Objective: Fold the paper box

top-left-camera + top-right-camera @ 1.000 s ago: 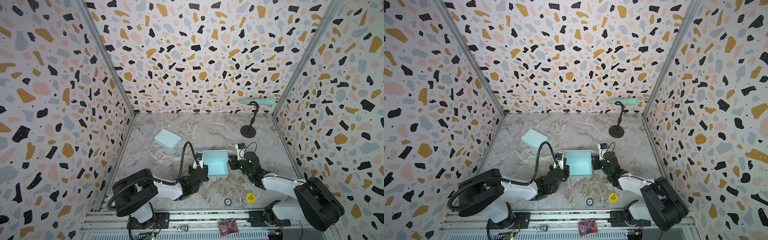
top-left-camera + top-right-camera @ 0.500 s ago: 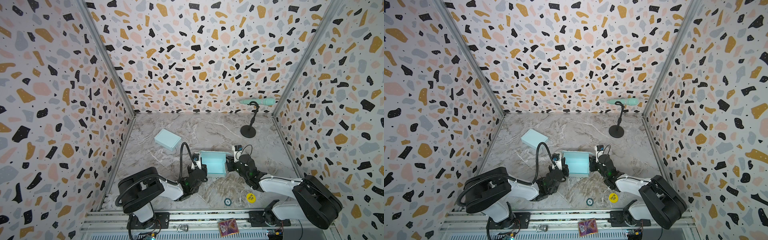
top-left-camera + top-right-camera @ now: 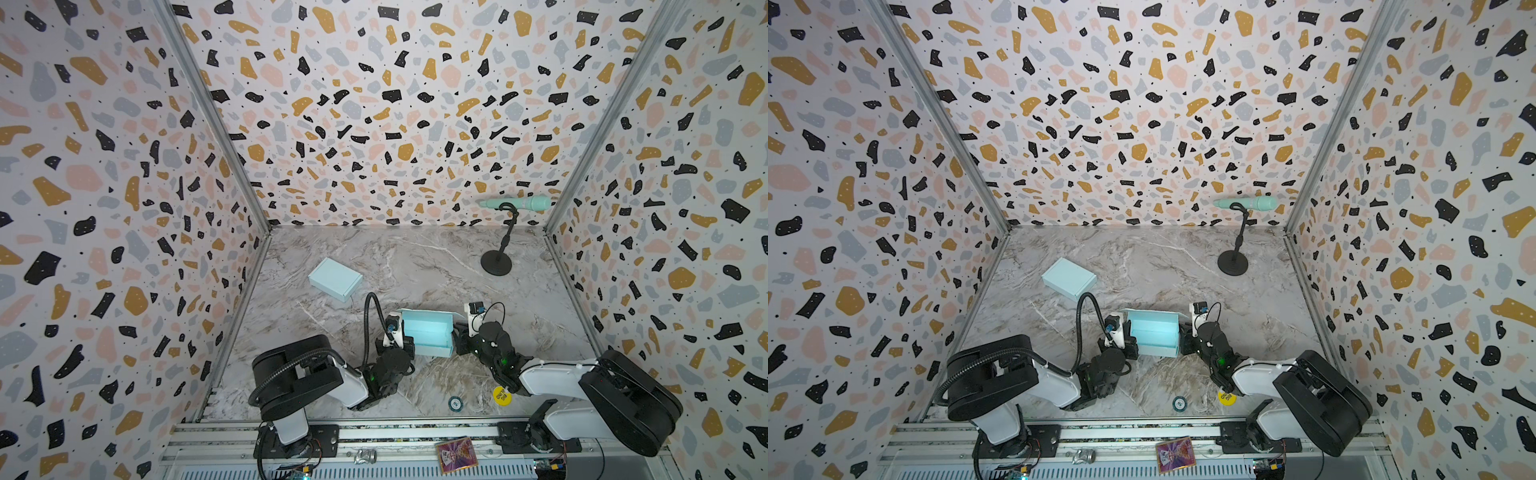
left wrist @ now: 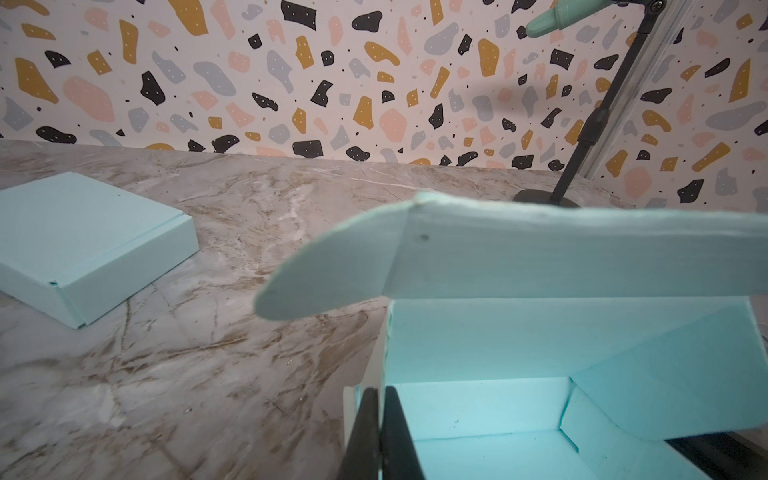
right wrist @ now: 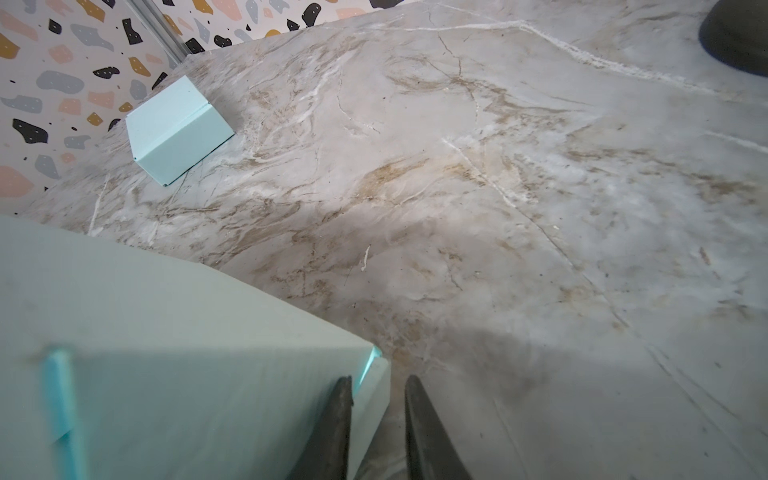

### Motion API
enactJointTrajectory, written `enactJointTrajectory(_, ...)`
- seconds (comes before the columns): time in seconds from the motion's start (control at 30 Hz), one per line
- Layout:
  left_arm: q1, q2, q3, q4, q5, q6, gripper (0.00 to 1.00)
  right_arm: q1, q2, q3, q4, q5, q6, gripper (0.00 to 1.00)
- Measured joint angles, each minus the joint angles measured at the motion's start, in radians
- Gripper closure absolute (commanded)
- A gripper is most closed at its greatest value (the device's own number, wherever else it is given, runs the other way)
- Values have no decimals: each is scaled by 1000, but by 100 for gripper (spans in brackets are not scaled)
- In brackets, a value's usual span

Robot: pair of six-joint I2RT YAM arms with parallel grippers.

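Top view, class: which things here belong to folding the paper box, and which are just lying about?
Job in hand: open box; left fingers; right fingers.

Lying about: closed box; mic on its stand; yellow disc; dark token; card on the front rail.

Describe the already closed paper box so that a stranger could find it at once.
Look at the far left part of the marble table. There the closed box lies flat and alone, pale blue. Unlike the open box nearer the front, its lid is shut and nothing touches it.
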Motion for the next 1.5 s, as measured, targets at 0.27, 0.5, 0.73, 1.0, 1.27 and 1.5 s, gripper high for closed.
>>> enactJointTrajectory(0.27,-43,26,3,21,-56,42,100,-117,-365,-71,-201,69,91,69)
enactJointTrajectory(0.5,-79,39,25,-1,-110,82,100,-240,-518,90,-439,94,2,67)
enactJointTrajectory(0.73,-108,50,57,-42,-157,119,100,-98,-264,445,-491,50,-193,67)
enactJointTrajectory(1.0,-139,71,88,-81,-220,166,97,47,-21,540,-576,41,-311,69)
enactJointTrajectory(1.27,-162,11,48,-177,-121,177,48,100,-41,397,-603,90,-291,70)
enactJointTrajectory(1.5,-222,-145,2,-317,3,129,23,178,-87,294,-602,169,-244,70)
